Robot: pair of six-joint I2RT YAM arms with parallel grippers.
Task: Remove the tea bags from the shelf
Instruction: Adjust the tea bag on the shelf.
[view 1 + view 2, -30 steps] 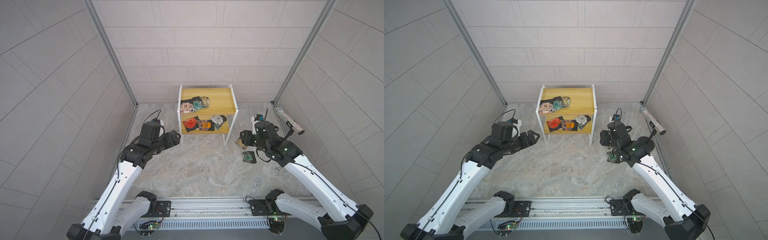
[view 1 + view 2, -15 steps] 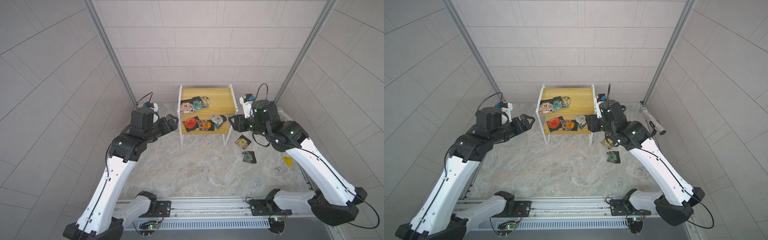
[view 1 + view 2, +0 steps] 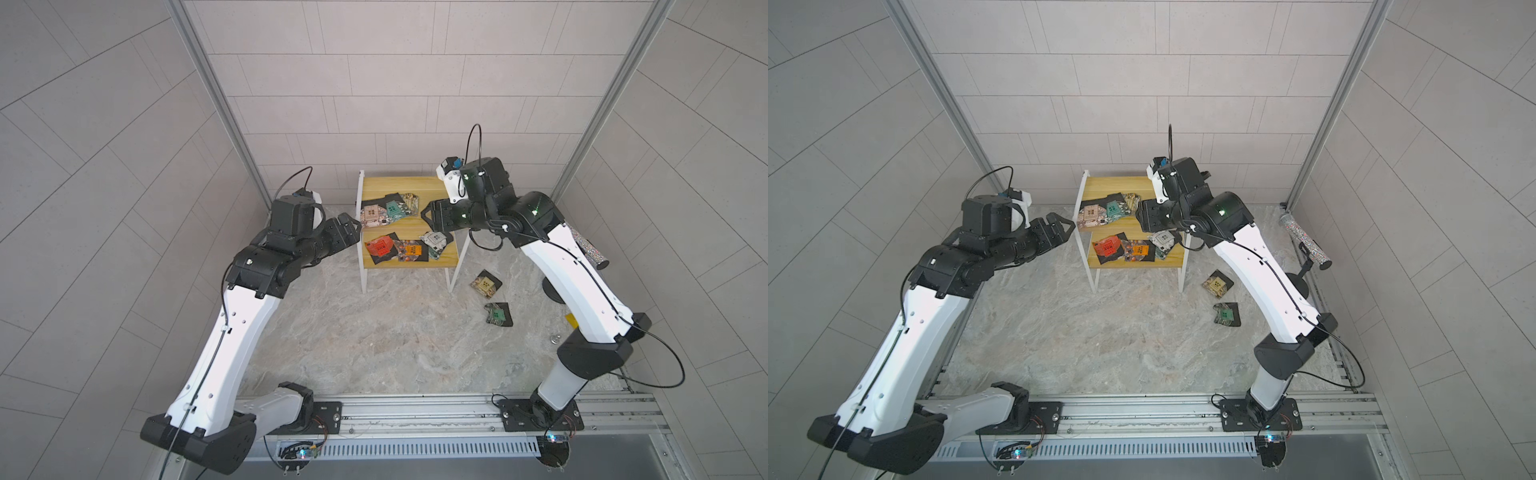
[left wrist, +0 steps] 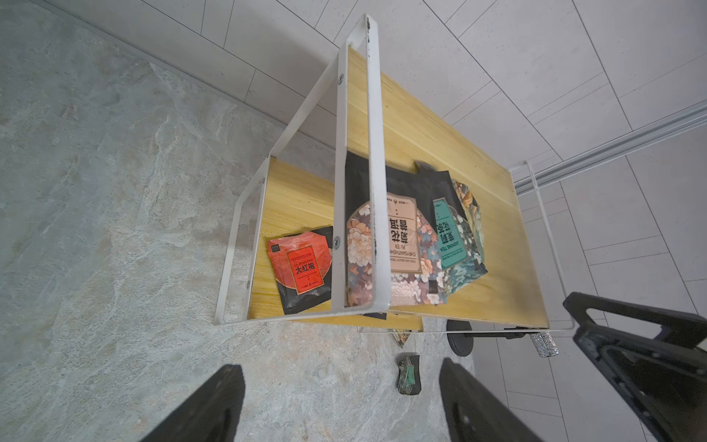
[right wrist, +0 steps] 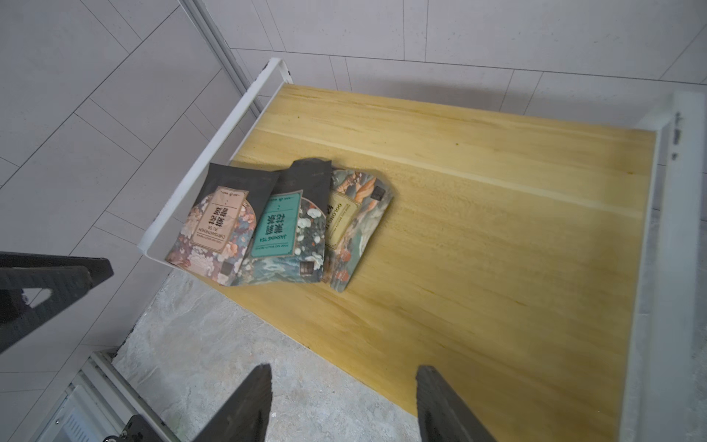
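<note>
Grey marbled floor [image 3: 374, 340], tiled walls. The right gripper [image 3: 428, 217], jaws apart and empty, has lifted off the floor to the top board of the shelf [image 3: 395, 185]. In a top view, three overlapped tea bags [image 5: 275, 225] lie at its 9 o'clock. The left gripper [image 3: 352, 222], fingers spread and empty, has risen to the shelf's 9 o'clock side. A tan-label sachet [image 3: 485, 284] and a green-label sachet [image 3: 498, 314] are already down at the shelf's 4 o'clock. Six remain, and the top tier is probably next.

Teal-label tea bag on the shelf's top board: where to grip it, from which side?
Pinch the teal-label tea bag by its front edge, coming in over the open front of the shelf. It lies flat, overlapping its neighbours, near the front lip of the top board; the white side rails likely block a sideways approach.
</note>
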